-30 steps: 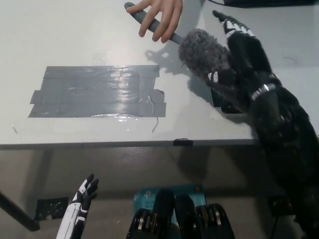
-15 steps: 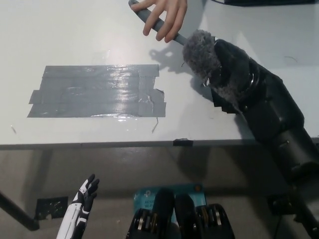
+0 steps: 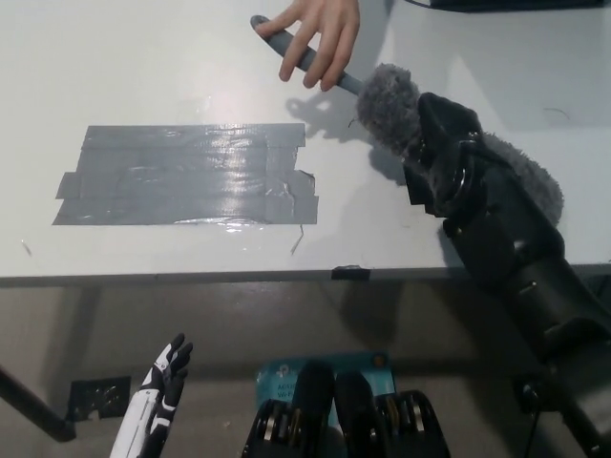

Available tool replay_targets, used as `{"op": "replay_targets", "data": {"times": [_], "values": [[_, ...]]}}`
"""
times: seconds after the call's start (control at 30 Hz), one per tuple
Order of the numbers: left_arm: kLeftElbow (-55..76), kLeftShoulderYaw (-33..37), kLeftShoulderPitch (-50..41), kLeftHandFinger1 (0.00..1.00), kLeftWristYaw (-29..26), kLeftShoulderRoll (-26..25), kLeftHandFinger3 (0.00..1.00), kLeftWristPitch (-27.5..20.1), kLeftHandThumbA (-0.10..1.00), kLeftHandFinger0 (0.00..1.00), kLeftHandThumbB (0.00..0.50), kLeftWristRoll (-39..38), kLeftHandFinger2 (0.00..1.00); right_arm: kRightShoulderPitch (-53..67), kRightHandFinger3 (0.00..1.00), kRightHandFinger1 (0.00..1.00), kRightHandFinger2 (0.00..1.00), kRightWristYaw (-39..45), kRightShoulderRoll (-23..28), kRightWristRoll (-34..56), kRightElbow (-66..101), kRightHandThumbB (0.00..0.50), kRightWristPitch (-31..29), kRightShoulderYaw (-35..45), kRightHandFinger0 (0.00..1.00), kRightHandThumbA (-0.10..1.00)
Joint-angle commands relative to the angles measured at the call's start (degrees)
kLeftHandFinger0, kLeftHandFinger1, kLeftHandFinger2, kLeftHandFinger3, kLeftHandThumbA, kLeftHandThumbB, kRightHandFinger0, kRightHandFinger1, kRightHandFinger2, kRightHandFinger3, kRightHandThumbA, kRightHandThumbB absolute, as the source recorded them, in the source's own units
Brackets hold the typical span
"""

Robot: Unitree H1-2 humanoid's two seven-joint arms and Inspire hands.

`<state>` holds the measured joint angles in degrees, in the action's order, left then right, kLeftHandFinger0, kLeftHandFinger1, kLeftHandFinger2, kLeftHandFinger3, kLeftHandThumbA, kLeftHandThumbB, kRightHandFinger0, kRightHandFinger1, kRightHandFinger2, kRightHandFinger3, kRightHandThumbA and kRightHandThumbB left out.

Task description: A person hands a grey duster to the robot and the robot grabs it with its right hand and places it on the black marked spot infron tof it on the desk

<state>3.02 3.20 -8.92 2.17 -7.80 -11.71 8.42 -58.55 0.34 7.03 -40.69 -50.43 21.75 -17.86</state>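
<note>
A grey duster with a fluffy head (image 3: pixel 386 103) and a grey handle (image 3: pixel 304 55) hovers over the white desk (image 3: pixel 115 67) at the upper right. A person's hand (image 3: pixel 320 33) grips the handle. My black right hand (image 3: pixel 447 164) lies across the fluffy head with its back to the camera; fluff shows on both sides of it, and how it grips underneath is hidden. The marked spot, a patch of black tape, lies beneath the duster and my right hand, mostly hidden by them. My white left hand (image 3: pixel 162 382) rests open below the desk edge at the lower left.
A small black clip (image 3: pixel 350 273) sits on the desk's front edge. A dark object (image 3: pixel 496 5) lies at the top right border. Below the desk are a blue-labelled item (image 3: pixel 286 377) and a black plate (image 3: pixel 95 396) on the floor.
My right hand has turned over and settled onto the duster's fluffy head, which has shifted slightly right and now also shows beyond the hand. The person's hand still holds the handle.
</note>
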Motion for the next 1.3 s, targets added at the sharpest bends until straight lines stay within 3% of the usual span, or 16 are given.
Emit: {"op": "replay_targets", "data": {"times": [0.0,0.07,0.1,0.17,0.2,0.27,0.4,0.43,0.53,0.63,0.7,0.87,1.0,1.13,1.2,1.27], "values": [[2.35,0.95,0.91,1.0,1.2,-1.69,1.0,-1.09,0.99,1.0,0.221,2.03,1.0,-4.86,0.61,0.49,0.86,-19.57,7.07,-8.19,13.03,0.171,-10.53,-2.65,0.01,-0.1],[2.41,0.89,1.03,1.0,1.3,-1.8,1.0,-0.78,0.99,1.0,0.219,1.97,1.0,-5.57,0.96,0.48,0.84,-17.64,8.66,-8.53,17.57,0.164,-10.33,-2.44,0.01,-0.1],[2.42,0.87,1.2,1.0,1.35,-1.9,1.0,-0.7,0.98,1.0,0.218,2.03,1.0,-6.04,1.0,0.47,0.83,-17.91,9.32,-8.5,19.27,0.177,-10.8,-2.13,0.0,-0.1],[2.08,0.98,1.37,1.0,1.23,-2.02,1.0,-1.14,0.99,1.0,0.221,2.38,1.0,-6.85,0.99,0.4,0.8,-16.53,11.14,-9.08,24.09,0.169,-10.21,-1.7,0.0,-0.1],[2.0,1.04,1.43,1.0,1.22,-2.11,1.0,-1.36,0.99,1.0,0.217,2.41,1.0,-7.5,0.83,0.4,0.79,-16.0,12.11,-9.35,26.6,0.17,-9.63,-1.16,0.0,-0.1],[2.03,1.0,1.77,1.0,1.18,-2.24,1.0,-1.2,0.98,1.0,0.217,2.4,1.0,-8.42,0.85,0.38,0.78,-15.26,13.46,-9.28,28.26,0.143,-10.02,-0.89,0.02,-0.1],[1.98,1.01,1.65,1.0,1.06,-2.39,1.0,-1.12,0.97,1.0,0.214,2.27,1.0,-9.01,0.8,0.41,0.8,-12.98,15.63,-7.76,31.2,0.202,-10.64,0.15,0.0,-0.1],[1.68,1.08,1.65,1.0,0.9,-2.43,1.0,-1.53,0.97,1.0,0.206,2.45,1.0,-8.89,0.81,0.42,0.82,-12.94,16.09,-7.84,31.06,0.252,-10.84,-0.03,0.0,-0.1],[1.6,1.22,1.65,1.0,0.93,-2.53,1.0,-1.34,0.98,1.0,0.217,2.01,1.0,-8.22,0.59,0.3,0.8,-12.93,16.78,-7.92,29.36,0.313,-11.92,-1.0,0.0,-0.1],[1.59,1.38,1.73,1.0,0.83,-2.61,1.0,-1.52,0.98,1.0,0.215,2.12,1.0,-7.89,0.56,0.27,0.79,-15.02,17.01,-8.06,26.44,0.297,-14.39,-1.9,0.0,-0.1],[1.53,1.43,1.64,1.0,0.62,-2.58,1.0,-1.49,0.99,1.0,0.214,2.4,1.0,-7.04,0.44,0.17,0.67,-13.15,16.76,-7.14,24.33,0.286,-15.24,-2.54,0.0,-0.1],[1.69,1.47,1.44,1.0,0.79,-2.36,1.0,-0.85,0.99,1.0,0.241,1.68,1.0,-5.86,0.72,0.38,0.95,-13.01,15.78,-7.02,17.13,0.25,-17.42,-4.9,0.0,-0.1],[1.83,1.7,1.3,1.0,0.65,-2.26,1.0,-0.55,0.99,1.0,0.225,2.29,1.0,-5.37,0.65,0.47,0.88,-14.3,14.06,-6.71,8.75,0.236,-19.75,-6.93,0.04,-0.1],[1.98,1.88,1.59,1.0,0.63,-2.4,1.0,-0.68,0.98,1.0,0.214,2.55,1.0,-5.31,0.39,0.34,0.7,-14.65,12.06,-5.05,1.36,0.228,-22.32,-7.25,0.0,-0.1],[2.12,2.02,1.71,1.0,0.44,-2.38,1.0,-0.75,0.98,1.0,0.212,2.98,1.0,-5.1,0.41,0.33,0.78,-14.73,10.92,-4.53,-2.3,0.233,-23.34,-7.5,0.0,-0.1],[2.3,1.99,1.95,1.0,0.42,-2.41,1.0,-0.44,0.97,1.0,0.219,2.87,1.0,-5.05,0.63,0.42,0.94,-15.46,9.64,-4.49,-5.89,0.214,-24.17,-7.96,0.0,-0.1]]}}
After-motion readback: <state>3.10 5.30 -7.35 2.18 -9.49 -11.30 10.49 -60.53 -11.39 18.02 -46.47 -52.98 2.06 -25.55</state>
